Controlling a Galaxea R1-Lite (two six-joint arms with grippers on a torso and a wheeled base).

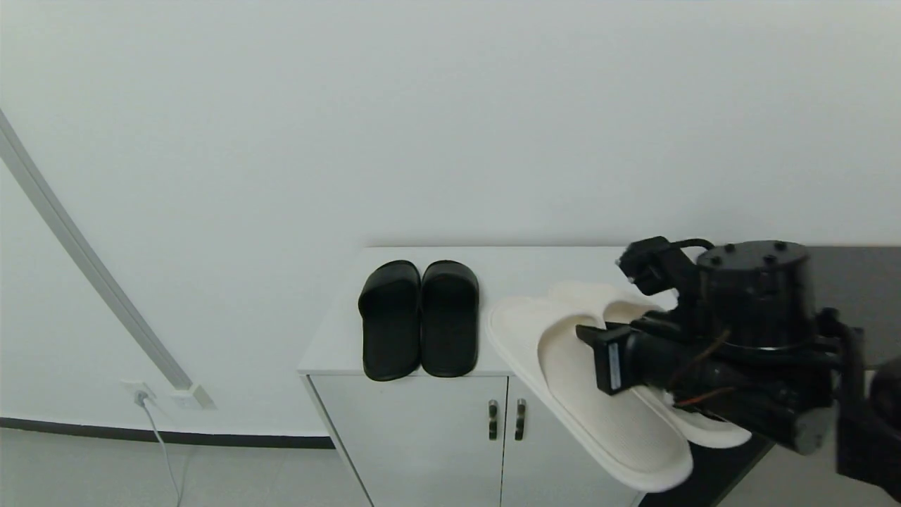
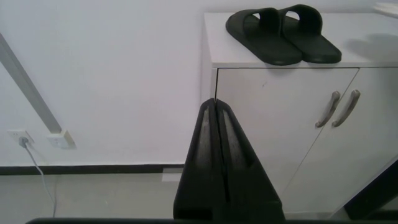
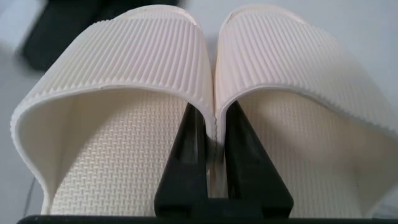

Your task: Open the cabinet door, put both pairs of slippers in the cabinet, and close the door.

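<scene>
A pair of black slippers [image 1: 420, 317] [image 2: 283, 34] lies side by side on top of the white cabinet [image 1: 422, 436] [image 2: 273, 124], near its front edge. Both cabinet doors are closed, with the door handles [image 1: 507, 420] [image 2: 337, 108] meeting at the middle. My right gripper [image 1: 619, 338] [image 3: 213, 149] is shut on the white slippers [image 1: 598, 422] [image 3: 137, 93], pinching their inner strap edges together. That pair hangs tilted, jutting out past the cabinet's front right. My left gripper [image 2: 216, 106] is shut and empty, low and out in front of the cabinet's left corner.
A wall socket with a cable [image 1: 139, 394] [image 2: 22, 138] sits low on the wall left of the cabinet, below a slanted grey conduit [image 1: 84, 260]. A dark surface [image 1: 859, 282] adjoins the cabinet on the right. Bare floor lies before the doors.
</scene>
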